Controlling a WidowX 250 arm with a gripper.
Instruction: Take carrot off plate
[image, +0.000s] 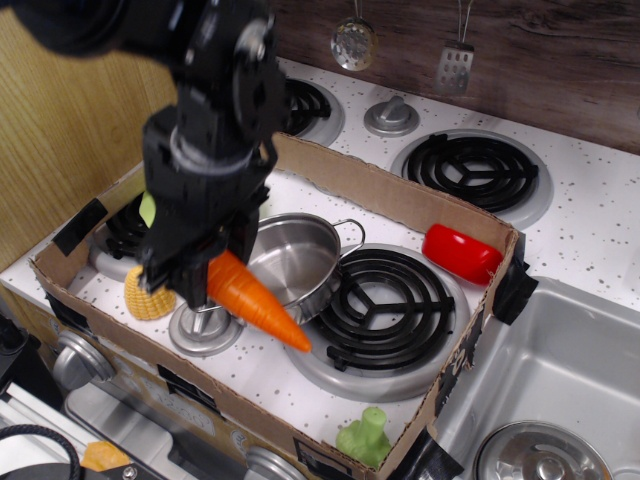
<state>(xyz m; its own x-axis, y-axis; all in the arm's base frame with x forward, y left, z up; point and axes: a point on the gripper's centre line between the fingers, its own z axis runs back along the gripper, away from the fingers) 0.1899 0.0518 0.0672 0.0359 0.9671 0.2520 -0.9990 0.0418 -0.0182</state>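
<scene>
The arm is showing matte black all over, built of bulky rounded housings with a pale grey ring circling the wrist section. Light is glinting off a small round fitting near the upper joint. The end effector is looking blocky and black, with flat dark fingers

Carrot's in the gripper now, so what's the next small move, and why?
Probably lower it a little and release. The gripper holds the carrot by its thick end, tip tilted down over the speckled stovetop in front of the steel pot, well clear of the plate.
</scene>
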